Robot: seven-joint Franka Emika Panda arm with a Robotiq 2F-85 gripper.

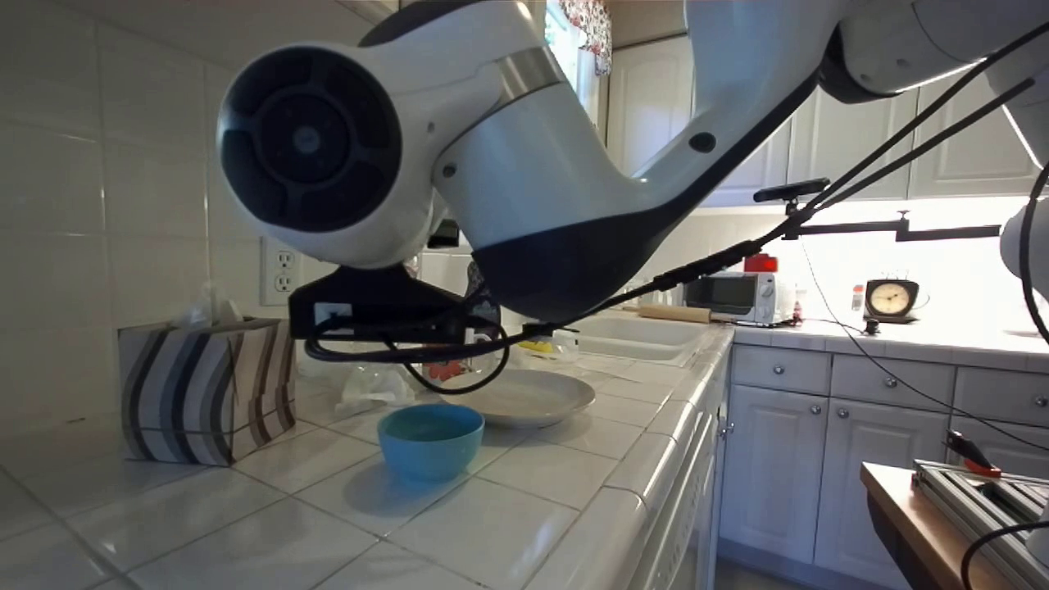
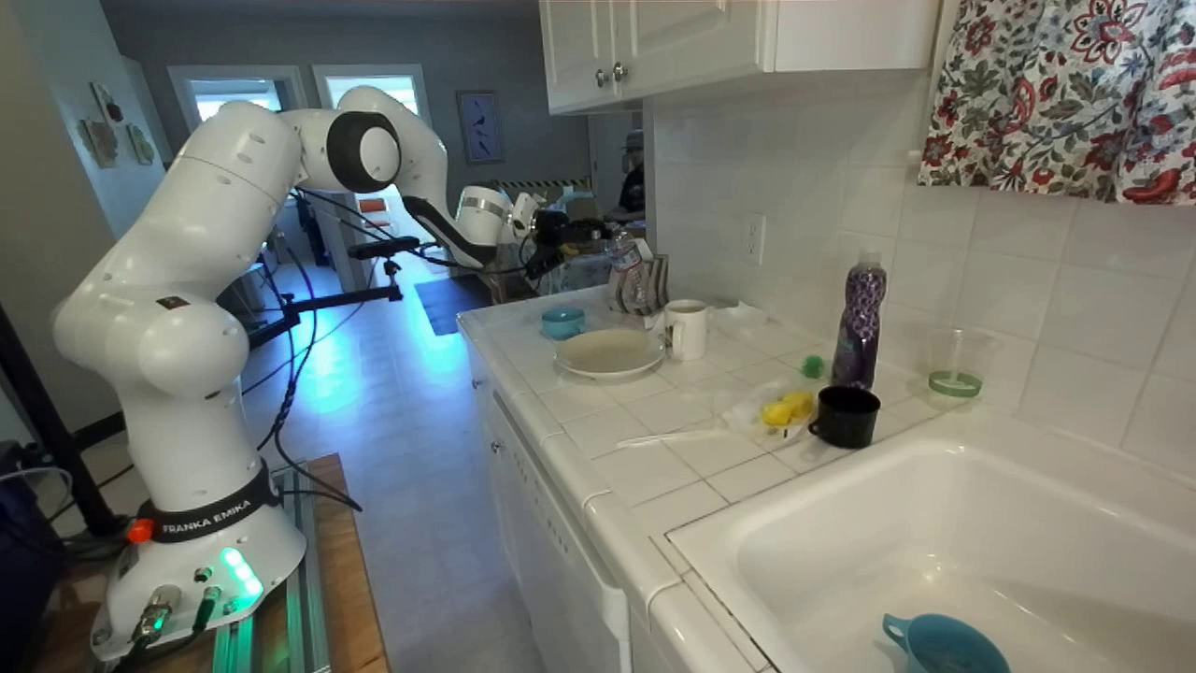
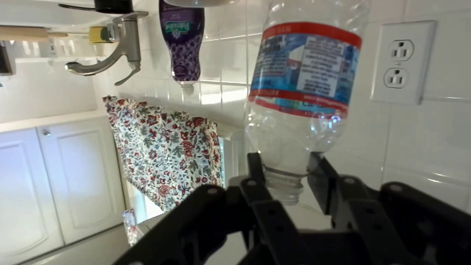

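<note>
The fingers point(image 3: 319, 184) grasp the plastic water bottle point(image 3: 303, 73) at its neck, sensibly: seemingly empty, its light body should dent easily.

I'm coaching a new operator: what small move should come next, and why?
Probably a slow, small move straight down to set the bottle upright on the counter, then opening the fingers: the hand grips the bottle by its neck, and in an exterior view the bottle overlaps the tissue box, so moving sideways might knock it. Whether they touch, I can't tell.
</note>
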